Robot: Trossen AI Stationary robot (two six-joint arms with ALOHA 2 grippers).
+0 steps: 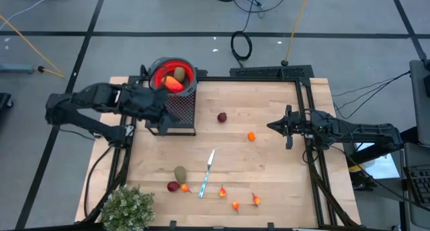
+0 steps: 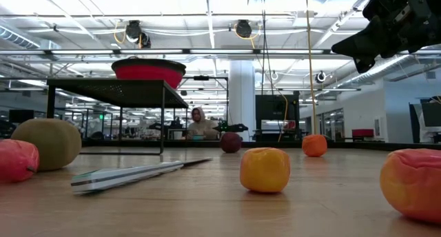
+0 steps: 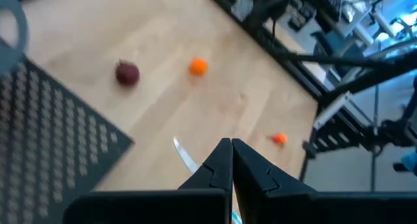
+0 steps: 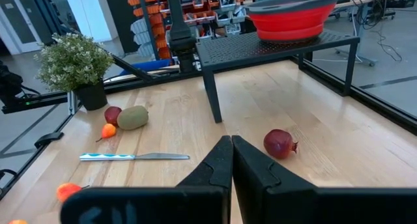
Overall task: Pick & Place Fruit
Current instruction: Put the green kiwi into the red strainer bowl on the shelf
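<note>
Left gripper (image 1: 158, 114), fingers pressed together and empty, hovers beside the red bowl (image 1: 172, 72); dark-red round toy fruit (image 1: 222, 117) lies well apart. Right gripper (image 1: 274, 125) likewise closed, empty.

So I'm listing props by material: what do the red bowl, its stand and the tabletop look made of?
Red bowl: likely silicone or soft plastic, matte, with stepped collapsible rings. Stand: black perforated metal, going by its hole pattern and thin legs. Tabletop: pale wood, with visible plank seams and grain.

Bowl (image 1: 172, 75) sits on the rack (image 1: 179, 110); knife (image 1: 207, 172) lies right of the plant (image 1: 127, 207).
</note>
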